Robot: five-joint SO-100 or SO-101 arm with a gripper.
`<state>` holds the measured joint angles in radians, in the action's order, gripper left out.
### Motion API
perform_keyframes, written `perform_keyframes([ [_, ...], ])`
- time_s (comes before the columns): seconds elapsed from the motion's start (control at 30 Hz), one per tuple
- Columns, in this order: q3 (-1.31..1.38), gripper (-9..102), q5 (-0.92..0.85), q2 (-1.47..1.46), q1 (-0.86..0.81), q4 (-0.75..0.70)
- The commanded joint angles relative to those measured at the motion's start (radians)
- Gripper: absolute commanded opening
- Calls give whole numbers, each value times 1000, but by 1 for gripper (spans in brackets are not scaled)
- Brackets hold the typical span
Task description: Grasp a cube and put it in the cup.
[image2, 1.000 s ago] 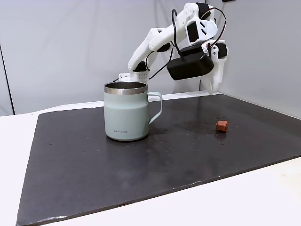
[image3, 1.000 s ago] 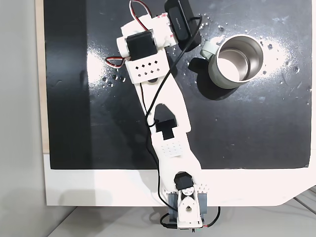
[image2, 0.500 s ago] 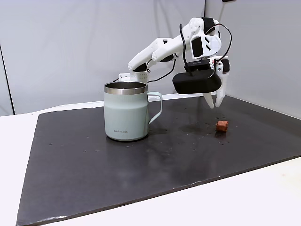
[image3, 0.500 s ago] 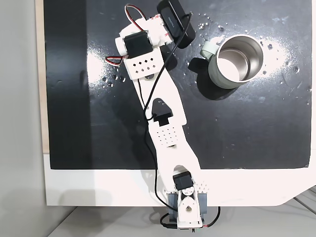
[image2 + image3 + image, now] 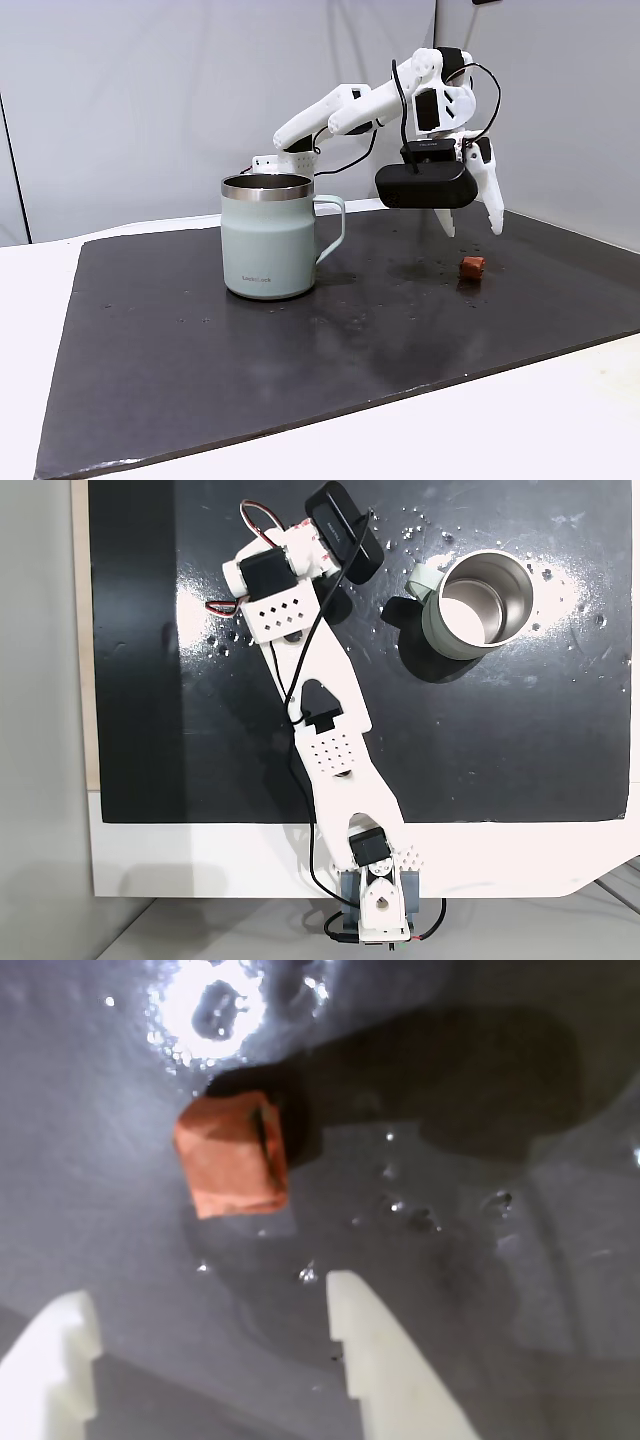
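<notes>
The tiny orange-red cube [image 5: 232,1155] lies on the black mat, ahead of my two white fingertips and slightly left of centre in the wrist view. My gripper [image 5: 205,1295] is open, with nothing between its fingers. From the side, the gripper [image 5: 473,228] hangs a little above the cube [image 5: 471,266] without touching it. The pale green cup [image 5: 268,240] stands upright well to the left, its handle facing the arm. From above, the cup [image 5: 438,638] looks empty, and the arm's black wrist housing [image 5: 345,532] covers the cube.
A black mat [image 5: 200,350] covers most of the white table [image 5: 40,300]. Small water drops and glare spots lie on the mat near the cube. The arm's base [image 5: 375,905] sits at the table's near edge in the view from above. A grey wall stands behind.
The arm has swung away from the cup and come down over the cube. Its fingers now stand wider apart. Cup and cube have not moved.
</notes>
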<state>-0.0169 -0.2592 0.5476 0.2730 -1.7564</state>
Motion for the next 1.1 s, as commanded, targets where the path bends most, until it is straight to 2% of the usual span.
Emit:
perform_keyframes([
  [0.0, 57, 26, -8, 0, -20, -2],
  [0.8, 57, 25, -34, -146, -34, 138],
  [1.07, 57, 15, -38, -152, -34, 146],
])
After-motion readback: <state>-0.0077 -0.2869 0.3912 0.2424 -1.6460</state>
